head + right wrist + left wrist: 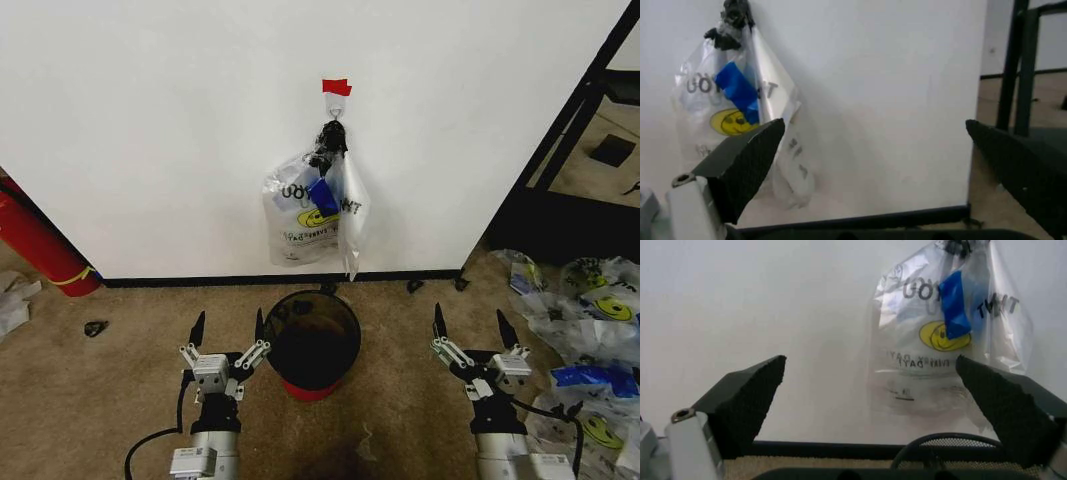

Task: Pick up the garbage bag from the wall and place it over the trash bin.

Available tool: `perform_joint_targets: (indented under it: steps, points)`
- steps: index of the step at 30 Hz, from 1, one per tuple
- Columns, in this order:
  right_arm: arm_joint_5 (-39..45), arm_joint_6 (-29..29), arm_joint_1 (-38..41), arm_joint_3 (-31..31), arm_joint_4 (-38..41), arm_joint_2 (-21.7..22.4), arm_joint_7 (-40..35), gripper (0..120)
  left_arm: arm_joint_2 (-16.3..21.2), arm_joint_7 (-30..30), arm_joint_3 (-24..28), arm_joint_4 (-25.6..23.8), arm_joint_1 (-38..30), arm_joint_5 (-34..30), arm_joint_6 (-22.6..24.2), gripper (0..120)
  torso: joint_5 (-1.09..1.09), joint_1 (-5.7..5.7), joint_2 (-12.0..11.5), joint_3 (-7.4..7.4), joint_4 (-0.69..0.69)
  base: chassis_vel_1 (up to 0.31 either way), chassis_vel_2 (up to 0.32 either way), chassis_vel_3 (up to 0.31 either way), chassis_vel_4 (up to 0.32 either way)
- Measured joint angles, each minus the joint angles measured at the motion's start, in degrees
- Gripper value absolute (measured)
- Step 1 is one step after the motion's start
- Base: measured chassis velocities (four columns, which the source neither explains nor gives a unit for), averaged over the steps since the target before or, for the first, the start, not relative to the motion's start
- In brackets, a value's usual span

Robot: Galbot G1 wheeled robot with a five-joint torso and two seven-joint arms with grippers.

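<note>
Opening stage: nothing is grasped yet. The bag (312, 215) hangs on the white wall (150, 130) from a hook (336, 104) just under a red tape piece (336, 87). Its top is bunched in a dark knot, with blue tape, black print and a yellow smiley showing through the plastic. Whether more than one bag hangs there cannot be told.

The bin (311, 342), round, black with a red base, stands on the floor directly below the bag, close to the baseboard (200, 281).

Left claw (227, 328) hovers low just left of the bin, fingers spread, holding nothing. Right claw (475, 329) hovers further off to the right of the bin, also spread and empty. Both point toward the wall.

Judgement: the pick has not begun. The next move calls for raising a claw to the bag's upper part and pinching the thin film near the knot, then lifting it clear of the hook.

Surface: tan carpet (120, 400). A red cylinder (40, 245) leans at the left; loose bags (590, 340) lie in a heap at the right; a black frame (570, 130) marks a doorway.
</note>
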State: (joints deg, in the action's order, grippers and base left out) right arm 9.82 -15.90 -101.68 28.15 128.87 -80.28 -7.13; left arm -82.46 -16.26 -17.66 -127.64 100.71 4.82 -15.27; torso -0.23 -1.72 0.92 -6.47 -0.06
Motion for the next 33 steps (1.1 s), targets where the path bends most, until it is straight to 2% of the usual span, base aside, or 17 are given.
perform_joint_targets:
  steps: [12, 14, 15, 17, 18, 20, 21, 23, 24, 29, 33]
  points:
    - [3.0, 3.6, 8.3, -3.5, -3.2, 6.0, 1.2, 100, -1.0, 0.1, -0.4, -0.1, 0.1, 0.2, 0.1, 100, 0.0, 0.0, 0.0, 0.0, -0.01, 0.0, 0.0, 0.0, 0.0]
    - [10.6, 7.0, 11.2, -5.0, -1.2, 7.6, 1.7, 100, -0.1, 0.1, -0.2, -0.1, -0.4, 0.0, 0.4, 100, 0.01, 0.0, 0.0, -0.01, 0.02, 0.0, 0.0, 0.0, 0.0]
    - [10.6, 7.0, 11.2, -5.0, -1.2, 7.6, 1.7, 100, -0.1, 0.1, -0.2, -0.1, -0.4, 0.0, 0.4, 100, 0.01, 0.0, 0.0, -0.01, 0.02, 0.0, 0.0, 0.0, 0.0]
    - [22.5, 11.5, 14.5, -6.2, 0.9, 9.4, 2.6, 100, 0.7, 0.2, 0.2, 0.1, -0.6, 0.0, 0.6, 100, -0.06, 0.0, 0.0, 0.0, -0.05, 0.0, 0.0, 0.0, 0.0]
    - [27.4, 13.3, 17.1, -7.1, 0.7, 10.1, 3.1, 100, 0.7, 0.2, 0.2, 0.0, -0.2, 0.2, 0.5, 100, 0.0, 0.0, 0.0, 0.0, -0.03, 0.0, 0.0, 0.0, 0.0]
    - [35.0, 15.7, 21.5, -8.7, -0.6, 11.1, 3.5, 100, 0.6, 0.2, 0.1, -0.4, 0.6, 0.5, 0.3, 100, -0.01, 0.0, 0.0, 0.0, 0.02, 0.0, 0.0, 0.0, 0.0]
    - [40.5, 17.2, 25.3, -10.0, -2.3, 11.5, 3.6, 100, 0.4, 0.2, -0.1, -0.8, 1.1, 0.9, 0.0, 100, 0.0, 0.0, 0.0, -0.01, 0.02, 0.0, 0.0, 0.0, 0.0]
    - [46.4, 18.5, 31.1, -11.7, -5.3, 11.6, 3.7, 100, 0.2, 0.1, -0.4, -1.3, 1.7, 1.2, -0.1, 100, 0.01, 0.0, 0.0, 0.0, 0.02, 0.0, 0.0, 0.0, 0.0]
    - [46.4, 18.5, 31.1, -11.7, -5.3, 11.6, 3.7, 100, 0.2, 0.1, -0.4, -1.3, 1.7, 1.2, -0.1, 100, 0.01, 0.0, 0.0, 0.0, 0.02, 0.0, 0.0, 0.0, 0.0]
    - [58.1, 20.7, 48.3, -17.4, -16.0, 9.2, 3.6, 100, -0.7, 0.1, -1.3, -2.4, 2.7, 1.9, -0.4, 100, 0.0, -0.01, 0.0, -0.01, 0.01, 0.0, 0.0, 0.0, 0.0]
    - [60.4, 21.2, 56.3, -19.6, -21.5, 6.9, 3.5, 100, -1.6, 0.0, -1.5, -2.4, 3.3, 2.5, -0.8, 100, -0.02, -0.01, 0.0, -0.01, 0.01, 0.0, 0.0, 0.0, 0.0]
